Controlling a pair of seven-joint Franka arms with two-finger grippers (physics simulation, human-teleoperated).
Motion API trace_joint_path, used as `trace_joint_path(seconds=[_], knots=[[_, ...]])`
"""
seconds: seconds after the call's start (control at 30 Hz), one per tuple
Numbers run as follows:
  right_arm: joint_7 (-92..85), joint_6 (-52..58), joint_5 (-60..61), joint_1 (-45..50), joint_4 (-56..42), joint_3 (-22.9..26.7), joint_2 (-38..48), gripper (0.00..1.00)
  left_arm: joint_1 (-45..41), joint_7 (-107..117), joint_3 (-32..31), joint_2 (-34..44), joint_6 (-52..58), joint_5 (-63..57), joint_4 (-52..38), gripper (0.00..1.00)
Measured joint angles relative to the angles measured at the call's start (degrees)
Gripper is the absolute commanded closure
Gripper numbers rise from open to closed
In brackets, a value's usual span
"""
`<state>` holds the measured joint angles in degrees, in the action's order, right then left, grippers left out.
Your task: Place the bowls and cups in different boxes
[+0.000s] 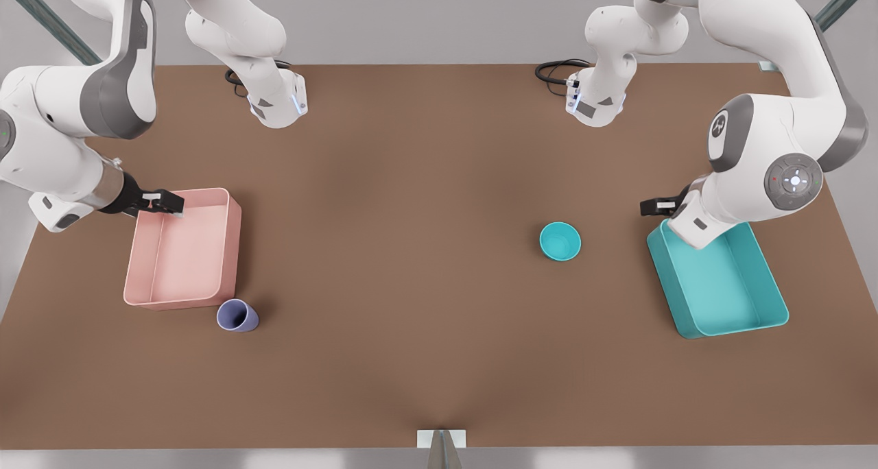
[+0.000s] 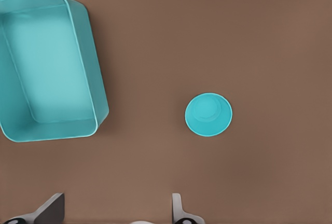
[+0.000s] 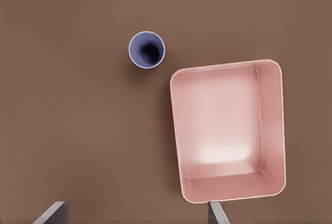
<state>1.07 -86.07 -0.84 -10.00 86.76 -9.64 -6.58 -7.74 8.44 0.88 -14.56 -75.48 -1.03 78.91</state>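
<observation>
The left gripper (image 1: 648, 207) is being held wide and empty beside the teal box (image 1: 768, 318); the right gripper (image 1: 168, 203), likewise wide, is hovering at the pink box (image 1: 233, 229). The teal bowl (image 1: 560, 241) and lavender cup (image 1: 237, 315) are sitting on the table (image 1: 411, 318) outside both boxes. Risk being noted: the cup, close beside the pink wall, may be tipped by a descending finger.

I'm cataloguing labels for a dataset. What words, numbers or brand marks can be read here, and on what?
No readable text.
Pink tray, teal tray, bowl, cup: plain, no markings.
Arm at the front view's right: small emblem and joint-cap symbols, not legible as text.
</observation>
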Motion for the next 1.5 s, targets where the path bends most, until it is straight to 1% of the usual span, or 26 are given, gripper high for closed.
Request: trace_joint_path(seconds=[0.1,0.13,0.2,0.27,0.3,0.4,0.57,0.77,0.8,0.83,0.87,0.9,0.93,1.07,1.13,1.17,1.23,1.27,1.3,1.33,1.4,1.5], knots=[[0.05,-0.30,-0.08,0.08,-0.03,0.05,-0.29,0.00,0.00,0.59,0.00,0.02,-0.27,0.03,1.19,0.00],[0.05,-0.98,-0.35,0.14,-0.49,-0.14,-1.70,0.00,-0.08,0.75,0.01,0.03,-1.44,0.12,4.09,0.00],[-0.16,-5.01,-1.11,1.04,-3.83,-0.43,-9.86,0.00,-0.66,1.04,0.01,-0.84,-7.66,2.57,14.28,0.00],[-0.33,-8.92,-2.27,1.99,-10.78,-0.57,-19.60,0.00,-0.80,0.69,0.00,-2.98,-14.83,6.50,22.04,0.00],[-0.39,-11.11,-2.66,2.20,-12.32,-0.58,-23.23,0.00,-0.80,0.08,0.00,-3.59,-18.57,8.72,26.20,0.00],[-0.51,-17.19,-3.13,2.03,-13.33,-0.18,-29.93,0.00,-0.80,-2.38,0.00,-5.23,-27.95,13.91,33.03,0.00],[-0.63,-22.72,-3.49,1.08,-10.21,0.12,-33.40,0.00,-0.42,-7.46,0.01,-7.76,-38.80,17.12,38.42,0.00],[-0.74,-25.92,-4.77,0.40,-7.67,0.29,-35.83,0.00,-0.81,-12.11,-0.77,-12.05,-47.51,21.89,38.94,0.00],[-0.76,-26.44,-5.05,0.29,-7.60,0.40,-36.33,0.00,-0.89,-12.74,-0.95,-12.42,-48.40,22.86,38.96,0.15],[-0.77,-26.93,-5.25,0.22,-7.57,0.45,-36.71,0.00,-0.94,-13.35,-1.08,-12.67,-49.13,23.59,38.96,0.43],[-0.78,-27.37,-5.41,0.22,-7.56,0.48,-37.00,0.00,-0.96,-13.92,-1.15,-12.79,-49.70,24.14,38.93,0.64],[-0.80,-27.77,-5.53,0.23,-7.55,0.49,-37.34,0.00,-0.96,-14.46,-1.19,-12.82,-50.12,24.56,38.91,0.73],[-0.81,-28.10,-5.62,0.24,-7.55,0.49,-37.63,0.00,-0.97,-14.97,-1.21,-12.82,-50.44,24.88,38.86,0.79],[-0.85,-29.01,-5.81,0.34,-7.54,0.50,-38.79,0.00,-0.75,-16.91,-1.11,-12.52,-50.68,24.94,38.28,0.79],[-0.87,-29.30,-5.83,0.47,-7.58,0.50,-39.37,0.00,-0.75,-17.83,0.80,-11.32,-48.57,24.79,36.09,0.79],[-0.87,-29.42,-5.81,0.49,-7.59,0.50,-39.59,0.07,-0.72,-18.23,2.72,-10.57,-46.32,24.03,33.31,0.79],[-0.91,-29.60,-5.74,0.50,-7.56,0.50,-39.76,0.47,-0.60,-18.60,6.46,-8.67,-40.44,20.39,25.73,0.79],[-0.94,-29.66,-5.70,0.51,-7.56,0.50,-39.79,0.61,-0.78,-18.71,9.35,-7.91,-37.44,17.90,21.13,0.79],[-0.99,-29.70,-5.63,0.53,-7.57,0.49,-39.81,0.72,-0.23,-18.83,12.50,-7.44,-34.76,15.85,17.06,0.79],[-1.10,-29.70,-5.46,0.56,-7.61,0.46,-39.81,0.79,0.48,-19.05,15.66,-7.22,-32.57,14.24,14.55,0.79],[-1.51,-29.64,-4.90,0.67,-7.76,0.43,-39.76,0.79,2.35,-19.65,20.59,-7.33,-29.53,12.11,12.14,0.79],[-1.59,-29.53,-5.24,0.75,-8.05,0.36,-39.63,0.79,5.48,-20.89,23.81,-9.82,-28.33,10.55,11.85,0.79]])
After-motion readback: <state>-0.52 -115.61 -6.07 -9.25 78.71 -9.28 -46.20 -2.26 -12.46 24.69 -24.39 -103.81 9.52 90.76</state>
